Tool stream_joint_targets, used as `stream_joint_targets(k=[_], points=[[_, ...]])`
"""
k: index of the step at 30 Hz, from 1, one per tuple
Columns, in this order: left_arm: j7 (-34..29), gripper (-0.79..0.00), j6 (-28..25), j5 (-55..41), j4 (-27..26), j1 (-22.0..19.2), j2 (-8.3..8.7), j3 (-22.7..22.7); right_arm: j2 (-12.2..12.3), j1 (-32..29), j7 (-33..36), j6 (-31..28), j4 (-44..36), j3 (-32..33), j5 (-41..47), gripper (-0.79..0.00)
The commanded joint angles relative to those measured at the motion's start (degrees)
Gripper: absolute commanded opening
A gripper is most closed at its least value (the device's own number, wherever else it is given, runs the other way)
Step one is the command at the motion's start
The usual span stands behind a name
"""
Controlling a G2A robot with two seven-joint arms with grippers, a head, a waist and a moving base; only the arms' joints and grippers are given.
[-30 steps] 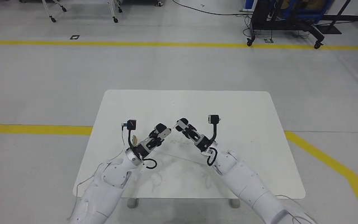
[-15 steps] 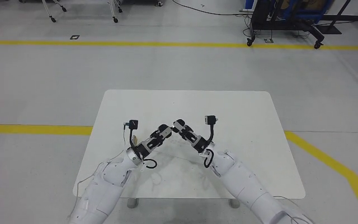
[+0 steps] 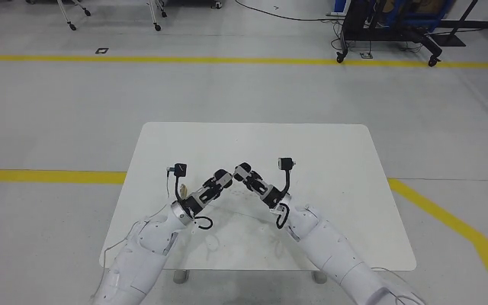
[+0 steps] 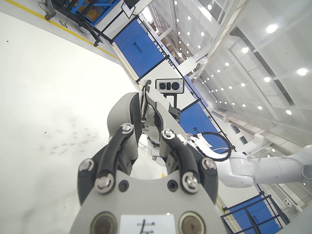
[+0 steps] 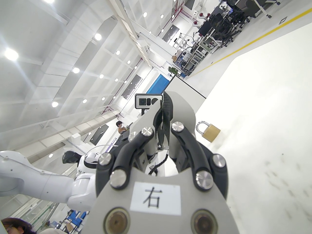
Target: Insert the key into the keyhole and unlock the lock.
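Above the middle of the white counter (image 3: 328, 152), the left arm (image 3: 156, 236) and right arm (image 3: 328, 244) angle in toward each other, their tips close together. The left jaws are closing on what looks like the key (image 4: 143, 104), a slim metal sliver seen edge-on between the pads. The right jaws are pressed together. The brass padlock (image 5: 211, 132), with its silver shackle, lies on the counter near the left arm's wrist, lower than the jaw tips and apart from them.
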Motion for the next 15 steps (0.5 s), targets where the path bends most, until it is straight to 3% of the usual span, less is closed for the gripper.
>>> stream_joint_targets(k=[1,12,14,15], points=[[0.0,-0.668,-0.1,0.0,-0.1,0.1,0.0,0.1,-0.1,-0.1,0.2,0.1,-0.1,0.0,0.0,-0.785],[0.7,-0.637,1.2,2.9,-0.7,0.2,-0.03,0.7,-0.5,0.0,1.9,0.1,0.2,0.4,0.7,-0.785],[0.7,-0.693,1.8,3.3,-0.7,0.2,-0.06,1.0,-0.6,0.0,2.2,0.1,0.1,0.6,0.8,-0.785],[0.8,-0.763,2.1,3.6,-0.7,0.1,-0.08,1.1,-0.6,0.0,2.3,0.2,0.0,0.7,0.9,-0.785]])
